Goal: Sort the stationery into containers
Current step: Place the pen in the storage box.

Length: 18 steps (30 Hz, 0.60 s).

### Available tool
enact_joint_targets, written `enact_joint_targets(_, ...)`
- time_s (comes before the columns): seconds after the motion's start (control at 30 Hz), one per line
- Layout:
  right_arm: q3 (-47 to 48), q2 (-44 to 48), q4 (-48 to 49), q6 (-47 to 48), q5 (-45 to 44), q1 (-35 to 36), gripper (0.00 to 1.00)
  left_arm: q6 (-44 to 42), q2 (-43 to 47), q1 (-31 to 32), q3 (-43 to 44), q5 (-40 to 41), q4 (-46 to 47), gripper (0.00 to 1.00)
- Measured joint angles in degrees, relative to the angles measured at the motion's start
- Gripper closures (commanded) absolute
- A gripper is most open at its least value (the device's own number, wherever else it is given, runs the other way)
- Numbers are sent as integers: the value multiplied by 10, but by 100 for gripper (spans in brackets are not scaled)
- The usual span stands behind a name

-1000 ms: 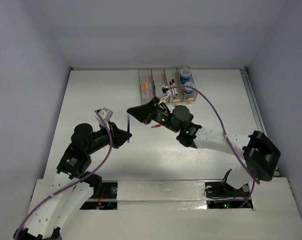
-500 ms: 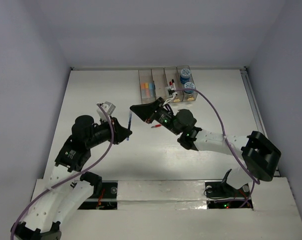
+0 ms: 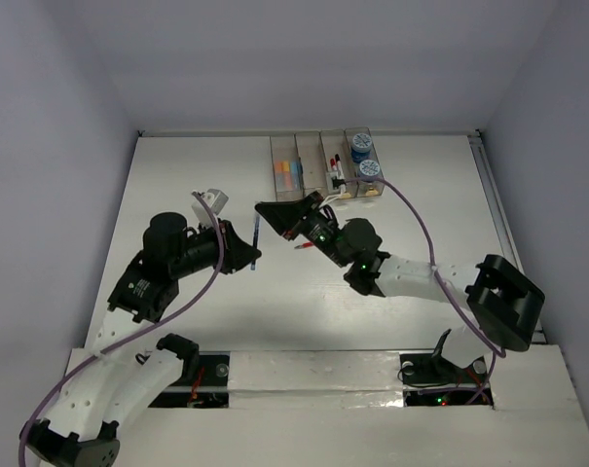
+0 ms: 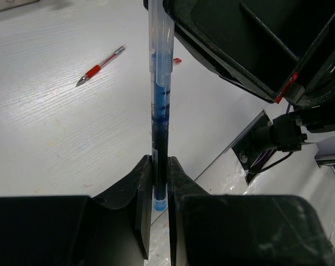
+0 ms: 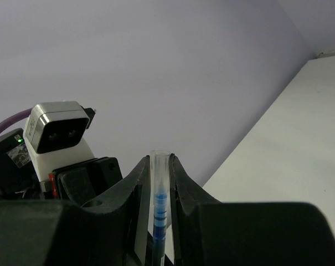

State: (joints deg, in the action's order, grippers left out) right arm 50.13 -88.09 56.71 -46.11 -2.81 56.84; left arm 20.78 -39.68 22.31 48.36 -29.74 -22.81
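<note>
A blue pen (image 3: 257, 238) with a clear cap hangs above the table between both arms. My left gripper (image 4: 160, 166) is shut on its dark lower end. My right gripper (image 5: 159, 163) is shut on the clear cap (image 5: 159, 177) at the other end. In the top view the left gripper (image 3: 251, 257) sits just below the right gripper (image 3: 264, 216). The containers (image 3: 309, 141) stand in a row at the table's far edge and hold sticks (image 3: 286, 173), pens (image 3: 335, 175) and two rolls (image 3: 362, 147). A red pen (image 4: 101, 65) lies loose on the table.
The red pen (image 3: 302, 247) lies under my right arm's wrist in the top view. A tiny red bit (image 4: 177, 60) lies near it. Grey walls close the table in on three sides.
Both arms have drifted slightly, carrying the blue pen a little to the right and toward the far side. Both grips have stayed the same.
</note>
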Motion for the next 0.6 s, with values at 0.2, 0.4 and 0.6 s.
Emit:
enact_joint_targets(0.2, -12, 36, -31, 19, -18, 7, 100, 8, 0, 2, 0, -20, 11, 100)
enact_joint_targets(0.4, 5, 66, -57, 38, -1, 6, 100, 19, 29, 1, -31, -42, 82, 100)
enact_joint_targets(0.6, 21, 72, -109, 40, 53, -27, 100, 35, 42, -2, -81, -38, 163, 71)
